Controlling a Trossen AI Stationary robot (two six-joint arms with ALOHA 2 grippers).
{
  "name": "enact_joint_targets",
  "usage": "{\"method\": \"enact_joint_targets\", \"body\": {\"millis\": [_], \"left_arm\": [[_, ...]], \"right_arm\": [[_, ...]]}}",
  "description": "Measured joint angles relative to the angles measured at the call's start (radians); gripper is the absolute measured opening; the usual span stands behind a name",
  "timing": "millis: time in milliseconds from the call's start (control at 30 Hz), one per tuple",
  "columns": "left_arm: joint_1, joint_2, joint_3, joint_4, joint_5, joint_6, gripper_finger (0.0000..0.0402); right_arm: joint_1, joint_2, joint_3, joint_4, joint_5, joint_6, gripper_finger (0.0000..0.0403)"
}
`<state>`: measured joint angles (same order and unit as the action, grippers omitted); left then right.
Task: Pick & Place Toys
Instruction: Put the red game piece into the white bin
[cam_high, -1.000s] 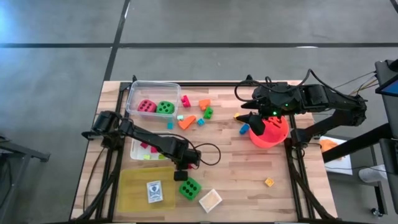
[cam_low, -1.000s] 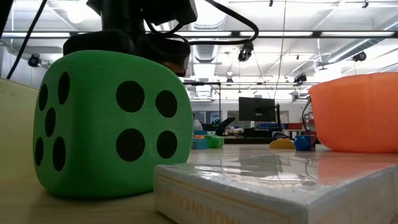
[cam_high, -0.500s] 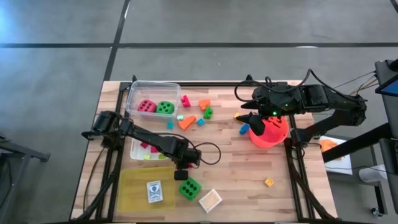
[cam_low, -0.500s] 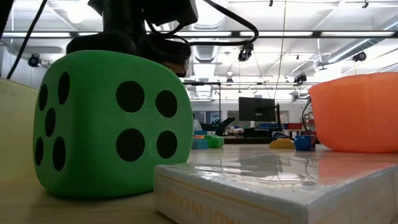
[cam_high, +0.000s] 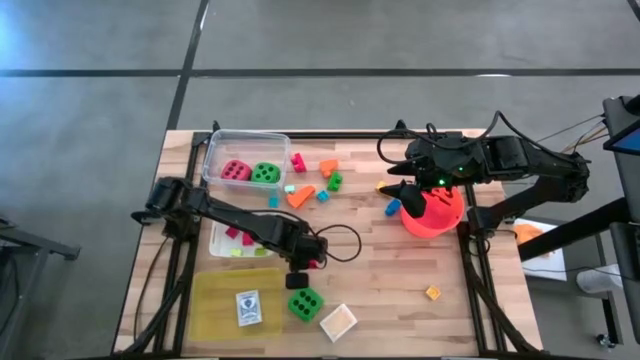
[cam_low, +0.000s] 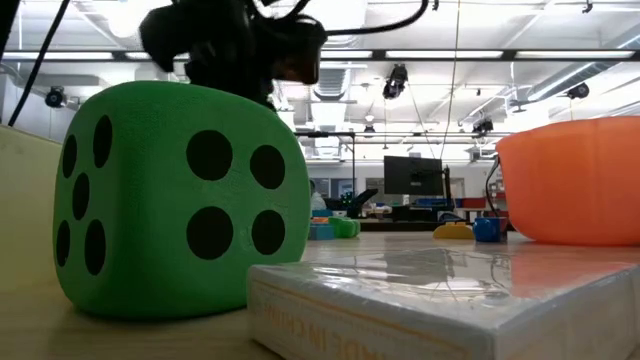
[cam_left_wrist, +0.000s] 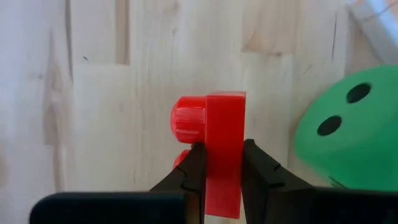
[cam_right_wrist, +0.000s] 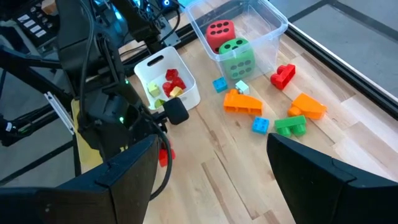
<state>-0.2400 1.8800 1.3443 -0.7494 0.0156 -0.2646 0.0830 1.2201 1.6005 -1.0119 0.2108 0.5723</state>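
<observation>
1. Red block (cam_left_wrist: 214, 152) is the toy I carry: a small studded brick of hard plastic, light and stiff by the look of it, smooth enough to slip. My left gripper (cam_left_wrist: 219, 163) is clamped across its studded face and its base, one pad over the lower stud; I judge that the right place to hold it.
2. In the high view it hangs under my left gripper (cam_high: 298, 280), lower centre of the frame, just above the green die (cam_high: 305, 301). In the wrist view that die (cam_left_wrist: 348, 134) fills the right edge.
3. The die looks bigger, rounded and grainy, perhaps foam; I would take it across two opposite faces.
4. Against the earlier high frame, my left arm has swung slightly right, its wrist now nearer the die. In the low view its dark bulk has shifted right above the die (cam_low: 175, 200).
5. At the upper right, my right gripper (cam_high: 400, 187) has not moved beside the orange bucket (cam_high: 435, 212), jaws wide apart and empty.
</observation>
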Motion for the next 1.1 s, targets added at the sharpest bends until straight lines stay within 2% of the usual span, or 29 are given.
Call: {"method": "enact_joint_targets", "body": {"millis": [300,667,933,1100], "left_arm": [[0.027,-0.041,0.074,-0.081,-0.009,-0.005,0.0050],[0.056,-0.203,0.075,-0.198,-0.083,-0.070,0.0050],[0.067,-0.317,0.065,-0.435,-0.176,-0.224,0.0050],[0.069,-0.418,-0.028,-0.464,-0.182,-0.351,0.0050]], "right_arm": [[0.000,0.000,0.000,0.000,0.000,0.001,0.0292],[0.000,0.000,0.000,0.000,0.000,0.001,0.0292],[0.000,0.000,0.000,0.005,0.000,0.003,0.0292],[0.000,0.000,0.000,0.006,0.000,0.004,0.0292]]}}
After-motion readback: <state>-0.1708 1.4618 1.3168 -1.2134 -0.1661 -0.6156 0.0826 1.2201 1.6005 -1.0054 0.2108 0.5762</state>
